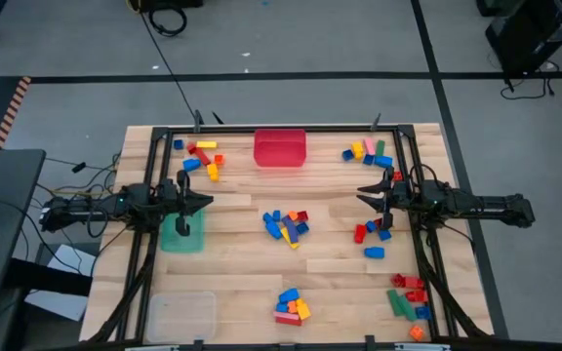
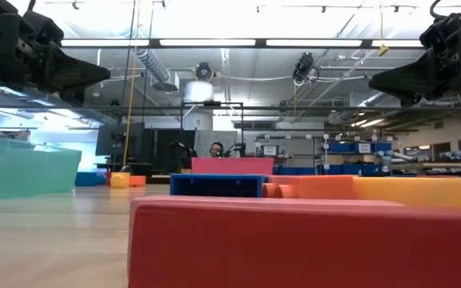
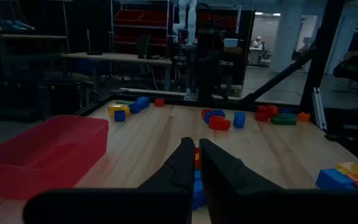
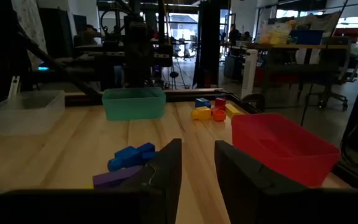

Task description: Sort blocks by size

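Observation:
Blocks lie on the wooden table in several loose heaps: at the far left (image 1: pixel 203 156), the far right (image 1: pixel 369 153), the middle (image 1: pixel 287 225), the near middle (image 1: pixel 291 305) and the near right (image 1: pixel 408 292). A few more (image 1: pixel 374 232) lie below my right gripper. My left gripper (image 1: pixel 208 202) hangs level above the table's left side, shut and empty, over the green bin's far end; in its wrist view (image 3: pixel 197 152) the fingers nearly meet. My right gripper (image 1: pixel 361 195) hangs level above the right side, open with nothing between its fingers (image 4: pixel 197 152).
A red bin (image 1: pixel 280 148) stands at the far middle, a green bin (image 1: pixel 181 232) at the left and a clear bin (image 1: pixel 180 314) at the near left corner. A black frame (image 1: pixel 261 130) runs round the table. A red block (image 2: pixel 294 240) fills the low view's foreground.

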Robot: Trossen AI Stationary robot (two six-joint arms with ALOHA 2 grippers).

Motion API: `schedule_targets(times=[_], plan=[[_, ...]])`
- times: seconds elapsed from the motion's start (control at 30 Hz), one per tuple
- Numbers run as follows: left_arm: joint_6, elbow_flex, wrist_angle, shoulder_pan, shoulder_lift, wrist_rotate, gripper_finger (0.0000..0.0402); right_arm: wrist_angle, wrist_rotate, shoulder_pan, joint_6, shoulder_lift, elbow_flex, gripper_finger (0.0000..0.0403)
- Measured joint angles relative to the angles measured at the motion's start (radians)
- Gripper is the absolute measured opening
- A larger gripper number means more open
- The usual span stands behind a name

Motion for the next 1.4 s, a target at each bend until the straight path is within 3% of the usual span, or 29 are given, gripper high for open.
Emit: schedule_targets(times=[1.0, 1.4], plan=[[0.0, 0.0, 0.0, 0.0, 0.0, 0.0, 0.0032, 0.002, 0.0, 0.0, 0.0, 0.0, 0.0, 0.011], [0.0, 0.0, 0.0, 0.0, 0.0, 0.0, 0.0032, 0.162, 0.001, 0.0, 0.008, 0.0, 0.0, 0.011]])
